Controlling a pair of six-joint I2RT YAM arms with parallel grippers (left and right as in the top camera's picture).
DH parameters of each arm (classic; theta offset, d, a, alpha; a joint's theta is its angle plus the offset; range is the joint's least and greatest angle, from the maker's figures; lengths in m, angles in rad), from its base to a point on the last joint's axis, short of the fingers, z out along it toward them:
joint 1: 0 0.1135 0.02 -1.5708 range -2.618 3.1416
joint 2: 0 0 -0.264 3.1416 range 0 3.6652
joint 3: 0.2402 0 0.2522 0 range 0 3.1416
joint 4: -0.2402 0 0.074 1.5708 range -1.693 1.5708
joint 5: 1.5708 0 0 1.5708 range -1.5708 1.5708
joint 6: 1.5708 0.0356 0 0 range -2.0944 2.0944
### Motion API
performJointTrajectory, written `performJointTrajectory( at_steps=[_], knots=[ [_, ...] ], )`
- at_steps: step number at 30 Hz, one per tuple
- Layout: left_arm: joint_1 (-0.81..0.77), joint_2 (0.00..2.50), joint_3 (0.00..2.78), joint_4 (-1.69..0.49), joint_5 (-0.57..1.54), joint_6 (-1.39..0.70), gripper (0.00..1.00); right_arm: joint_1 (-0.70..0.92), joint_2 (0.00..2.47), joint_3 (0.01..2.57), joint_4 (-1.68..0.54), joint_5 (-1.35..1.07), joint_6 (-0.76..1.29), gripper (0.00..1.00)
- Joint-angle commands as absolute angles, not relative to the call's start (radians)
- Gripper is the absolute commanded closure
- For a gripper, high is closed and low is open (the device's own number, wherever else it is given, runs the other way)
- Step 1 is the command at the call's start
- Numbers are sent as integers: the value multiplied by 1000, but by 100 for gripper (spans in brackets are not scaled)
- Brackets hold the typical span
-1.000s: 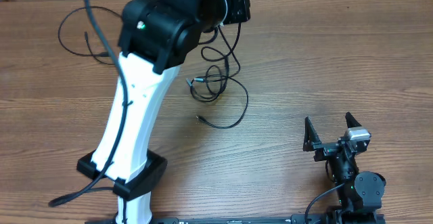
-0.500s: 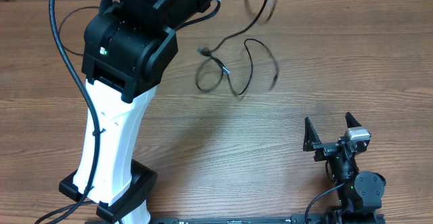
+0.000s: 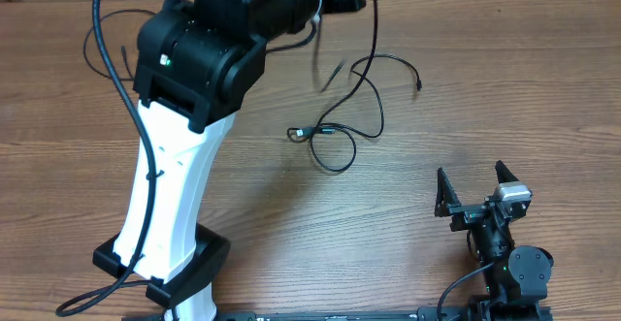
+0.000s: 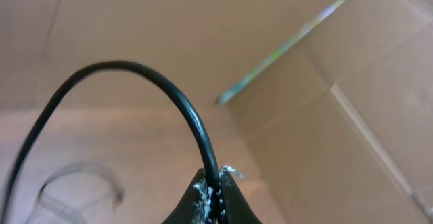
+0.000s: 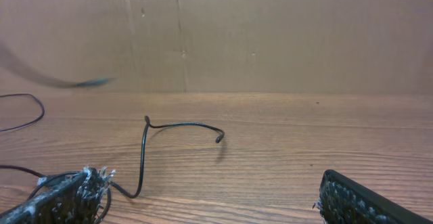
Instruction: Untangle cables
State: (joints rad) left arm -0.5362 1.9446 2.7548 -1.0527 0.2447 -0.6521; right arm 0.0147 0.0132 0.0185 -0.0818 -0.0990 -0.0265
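Note:
Thin black cables (image 3: 340, 132) lie in loose loops mid-table, with a plug end at the right (image 3: 418, 85) and a strand rising to my left gripper. My left gripper (image 4: 218, 195) is shut on a black cable (image 4: 169, 92) and is raised at the table's far edge; in the overhead view its fingers are out of frame beyond the top edge. Another thin cable loop (image 3: 107, 54) lies at the far left. My right gripper (image 3: 475, 187) is open and empty near the front right. In the right wrist view a cable (image 5: 179, 126) with its plug end lies ahead of the fingers (image 5: 210, 200).
The large white and black left arm (image 3: 179, 166) spans the left half of the table, with its thick black wire (image 3: 107, 88) looping beside it. A cardboard wall (image 5: 270, 34) stands behind the table's far edge.
The left arm swung back right with the cable in its grip. The dangling cable bundle dropped lower and spread onto the table, one plug end flung out to the right. The right arm stayed still.

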Motion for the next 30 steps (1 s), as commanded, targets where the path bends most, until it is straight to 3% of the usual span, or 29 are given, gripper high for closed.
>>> performJointTrajectory(
  at_steps=[1,6,13,20,30],
  knots=[
    [-530,1941,2761,-932,237,-755,96,13,11,9,-77,-94,-31,0],
    [-530,1942,2761,-783,237,-903,96,13,11,9,-77,-94,-31,0],
    [-530,1942,2761,-752,189,-924,96,13,11,9,-77,-94,-31,0],
    [-498,1941,2761,-899,19,-920,96,13,11,9,-77,-94,-31,0],
    [-343,1936,2761,-1126,14,-791,96,13,11,9,-77,-94,-31,0]
  ],
)
